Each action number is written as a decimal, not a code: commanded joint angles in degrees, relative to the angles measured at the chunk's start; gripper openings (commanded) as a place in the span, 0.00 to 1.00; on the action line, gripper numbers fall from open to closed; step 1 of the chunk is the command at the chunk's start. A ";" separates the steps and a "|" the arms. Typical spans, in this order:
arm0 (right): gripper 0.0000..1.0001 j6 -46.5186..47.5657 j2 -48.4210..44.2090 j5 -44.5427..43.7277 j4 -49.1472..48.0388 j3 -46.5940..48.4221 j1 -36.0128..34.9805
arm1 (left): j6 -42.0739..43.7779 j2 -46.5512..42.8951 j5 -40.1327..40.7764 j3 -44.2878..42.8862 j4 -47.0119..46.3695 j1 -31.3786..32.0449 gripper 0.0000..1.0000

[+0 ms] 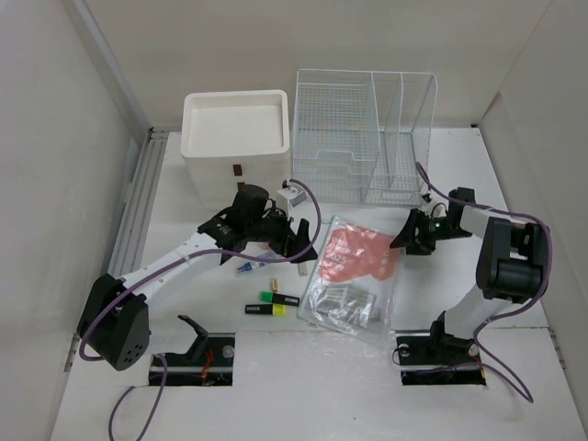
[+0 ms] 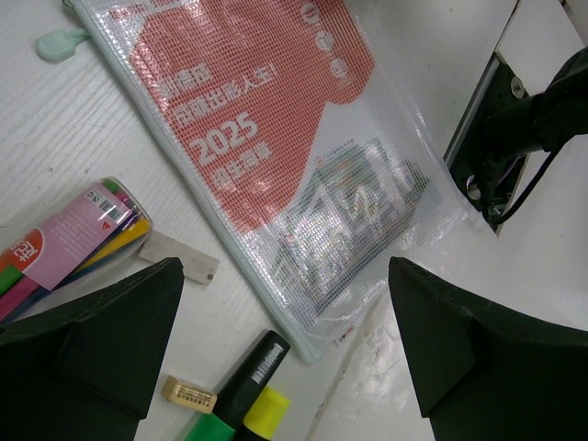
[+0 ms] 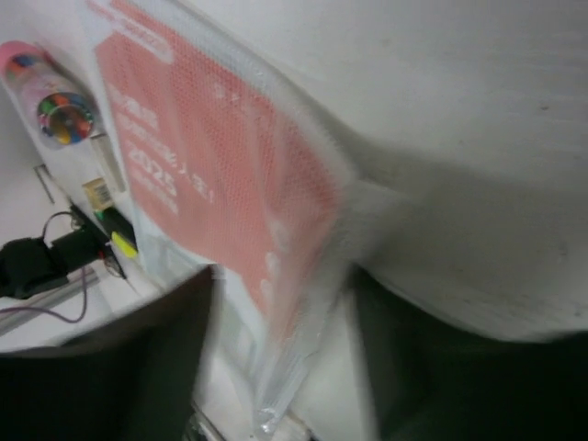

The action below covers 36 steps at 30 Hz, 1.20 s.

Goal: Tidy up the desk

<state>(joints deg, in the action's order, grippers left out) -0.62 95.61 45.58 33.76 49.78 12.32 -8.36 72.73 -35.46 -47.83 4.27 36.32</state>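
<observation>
On the desk (image 1: 322,395), the zip pouch (image 1: 354,271) lies in the middle. The wire rack (image 1: 363,133) stands behind the pouch, and the drawer box (image 1: 237,138) behind it and to its left. The pen tube (image 2: 73,234) lies just left of the pouch, the highlighters (image 1: 273,303) left of its near end, a small eraser (image 2: 188,395) just beside them

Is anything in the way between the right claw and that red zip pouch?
Nothing visible does. The right gripper sits at the pouch edge, which runs between its fingers; the highlighters lie on the pouch's other side.
</observation>
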 commanded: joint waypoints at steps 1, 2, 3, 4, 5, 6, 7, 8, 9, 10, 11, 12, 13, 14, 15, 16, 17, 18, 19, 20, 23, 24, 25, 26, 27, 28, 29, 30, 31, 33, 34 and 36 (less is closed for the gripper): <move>0.52 2.38 0.98 -2.52 -3.34 -1.09 -0.45 | 0.98 -0.83 -0.40 -2.35 -0.85 0.34 0.92; 0.40 1.86 0.98 -3.04 -3.35 -1.09 -0.45 | 0.98 -0.83 -0.40 -2.35 -0.85 0.34 0.92; 0.40 1.85 0.98 -3.04 -3.35 -1.09 -0.45 | 0.98 -0.83 -0.40 -2.35 -0.85 0.34 0.92; 0.30 1.85 0.98 -3.04 -3.35 -1.09 -0.45 | 0.98 -0.83 -0.40 -2.35 -0.85 0.34 0.92; 0.26 1.85 0.98 -3.04 -3.35 -1.09 -0.45 | 0.98 -0.83 -0.40 -2.35 -0.85 0.34 0.92; 0.24 1.85 0.98 -3.04 -3.35 -1.09 -0.45 | 0.98 -0.83 -0.40 -2.35 -0.85 0.34 0.92; 0.20 1.85 0.98 -3.04 -3.35 -1.09 -0.45 | 0.98 -0.83 -0.40 -2.35 -0.85 0.34 0.92; 0.12 1.85 0.98 -3.04 -3.35 -1.09 -0.45 | 0.98 -0.83 -0.40 -2.35 -0.85 0.34 0.92; 0.08 1.85 0.98 -3.04 -3.35 -1.09 -0.45 | 0.98 -0.83 -0.40 -2.35 -0.85 0.34 0.92; 0.06 1.85 0.98 -3.04 -3.96 -1.09 0.16 | 0.98 -0.83 -0.40 -2.35 -0.85 0.34 0.92; 0.00 1.85 0.98 -2.43 -3.96 -1.09 0.16 | 0.98 -0.83 -0.40 -2.35 -0.85 0.34 0.92; 0.00 1.85 0.98 -2.43 -3.96 -1.09 0.86 | 0.98 -0.83 -0.40 -2.35 -0.85 0.34 0.92; 0.00 2.38 0.98 -1.73 -3.96 -1.09 1.74 | 0.98 -0.83 -0.40 -2.35 -0.85 0.34 0.92; 0.00 2.38 0.46 -1.73 -3.27 -1.09 2.27 | 0.98 -0.83 -0.40 -2.35 -0.85 0.34 0.92; 0.00 3.16 0.45 0.02 -3.26 -1.09 3.32 | 0.98 -0.83 -0.40 -2.35 -0.85 0.34 0.92; 0.00 3.17 0.45 0.64 -2.22 -0.30 3.85 | 0.98 -0.83 -0.40 -2.35 -0.85 0.34 0.92; 0.00 4.82 -0.07 1.26 -0.73 0.66 3.86 | 0.98 -0.83 -0.40 -2.35 -0.85 0.34 0.92; 0.00 5.80 -0.60 1.79 0.25 1.28 4.46 | 0.98 -0.83 -0.40 -2.35 -0.85 0.34 0.92; 0.00 7.11 -0.60 2.66 1.47 1.98 4.47 | 0.98 -0.83 -0.40 -2.35 -0.85 0.34 0.92; 0.00 10.26 -0.60 3.19 4.88 3.64 4.47 | 0.98 -0.83 -0.40 -2.35 -0.85 0.34 0.92; 0.00 13.35 -1.83 8.55 7.63 5.58 5.44 | 0.98 -1.36 -0.40 -2.35 -0.85 0.34 0.92; 0.00 15.19 -3.14 9.69 9.38 6.20 5.44 | 0.98 -1.36 -0.92 -2.35 -0.85 0.34 0.92; 0.00 16.43 -3.76 11.61 10.35 6.99 5.44 | 0.98 -1.36 -0.92 -2.35 -0.85 0.34 0.92; 0.00 17.14 -4.38 12.24 11.06 7.00 5.44 | 0.98 -1.36 -1.45 -2.35 -1.37 0.34 0.92; 0.00 18.97 -5.08 13.03 12.72 7.78 5.44 | 0.98 -1.36 -1.45 -2.35 -1.37 0.34 0.92; 0.00 20.21 -6.65 14.17 13.69 7.79 5.44 | 0.98 -1.36 -1.45 -2.35 -1.37 0.34 0.92; 0.00 21.09 -7.54 15.84 14.40 8.49 5.44 | 0.98 -1.97 -1.45 -2.35 -1.37 0.34 0.92; 0.00 21.88 -8.59 16.64 15.02 9.01 5.44 | 0.98 -1.98 -1.45 -2.35 -1.37 0.34 0.92; 0.00 23.28 -10.69 17.25 16.24 9.02 5.44 | 0.98 -2.59 -1.45 -2.35 -1.37 0.34 0.92; 0.00 24.70 -12.98 19.19 17.65 10.42 5.44 | 0.98 -2.59 -1.45 -2.35 -1.37 0.34 0.92; 0.00 25.40 -14.13 19.71 19.22 11.64 5.44 | 0.98 -2.59 -1.45 -2.35 -1.37 0.34 0.91; 0.00 25.94 -17.99 21.03 20.02 12.97 5.44 | 0.98 -2.59 -1.45 -2.35 -1.37 0.34 0.91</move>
<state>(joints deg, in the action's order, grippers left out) 20.95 82.65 59.55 49.93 58.54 17.28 -8.34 72.23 -35.70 -47.83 4.21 36.32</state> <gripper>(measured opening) 0.016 0.915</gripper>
